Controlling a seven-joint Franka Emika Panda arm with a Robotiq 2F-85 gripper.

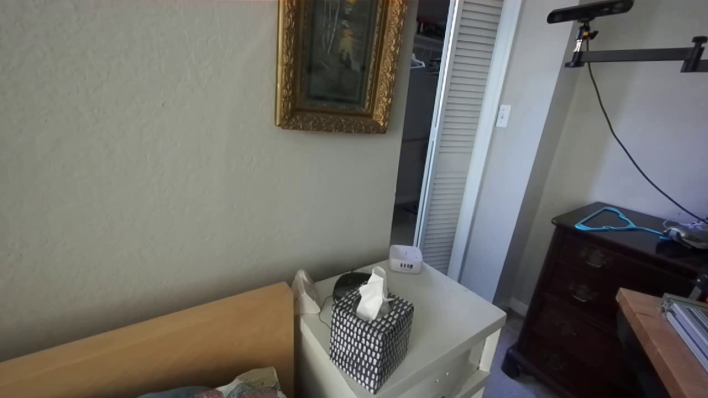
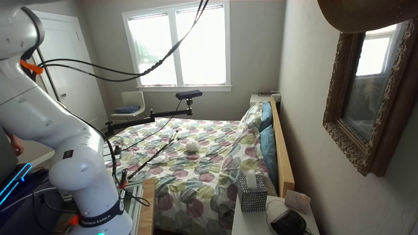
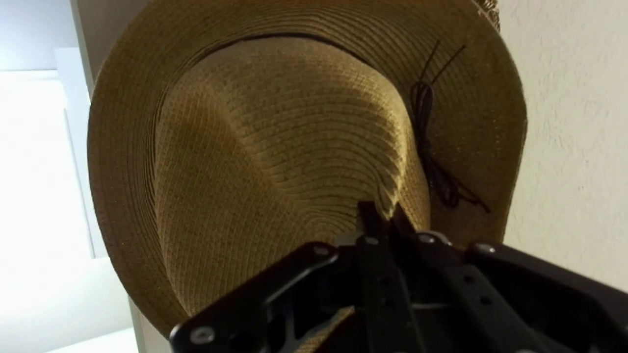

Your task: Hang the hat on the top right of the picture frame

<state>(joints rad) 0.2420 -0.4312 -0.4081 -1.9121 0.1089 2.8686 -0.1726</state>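
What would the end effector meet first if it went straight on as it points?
The hat, most likely: in the wrist view the end effector looks closed on it, and it fills the way ahead. What lies behind is hidden, so depth there is unclear.

A window (image 2: 191, 54) glows bright beyond the bed (image 2: 196, 169), with a white nightstand (image 1: 448, 309) near the textured wall (image 1: 149, 171).

Hat (image 3: 289, 157) partly behind hand (image 3: 384, 209), picture frame (image 1: 334, 120) cut off at top
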